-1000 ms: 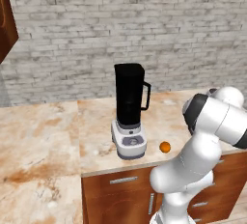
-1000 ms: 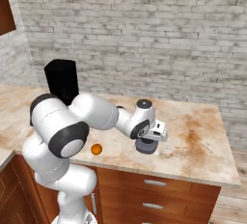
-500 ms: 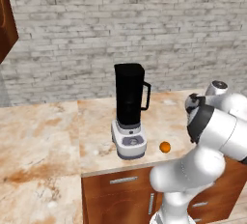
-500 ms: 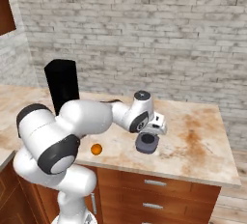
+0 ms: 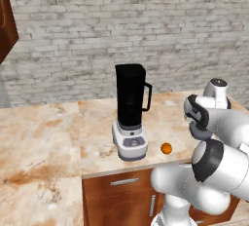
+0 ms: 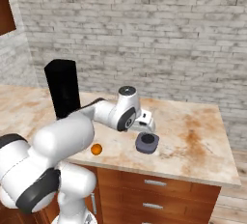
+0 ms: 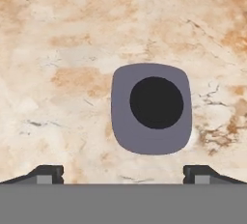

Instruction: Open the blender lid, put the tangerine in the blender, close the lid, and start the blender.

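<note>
The grey blender lid [image 7: 151,107] with its dark round knob lies flat on the marble counter, right of the blender. My gripper [image 7: 123,172] hangs just above it, open, its fingertips [image 7: 48,174] spread wider than the lid and touching nothing. From the right base view the lid [image 6: 146,143] sits under the gripper [image 6: 147,130]. The blender [image 5: 130,108], a black jar on a light grey base, stands with its top uncovered. The tangerine [image 5: 166,148] rests on the counter near the front edge, between blender and lid; it also shows as the tangerine [image 6: 96,149].
A brick wall runs behind the marble counter [image 6: 193,141]. Wooden drawers [image 6: 154,184] sit below the front edge. The counter ends at the right, past the lid. My own white arm crosses the counter between the blender [image 6: 62,95] and the lid.
The gripper has opened wide and lifted slightly off the lid, which stays on the counter. The arm's elbow has swung and the hand has turned.
</note>
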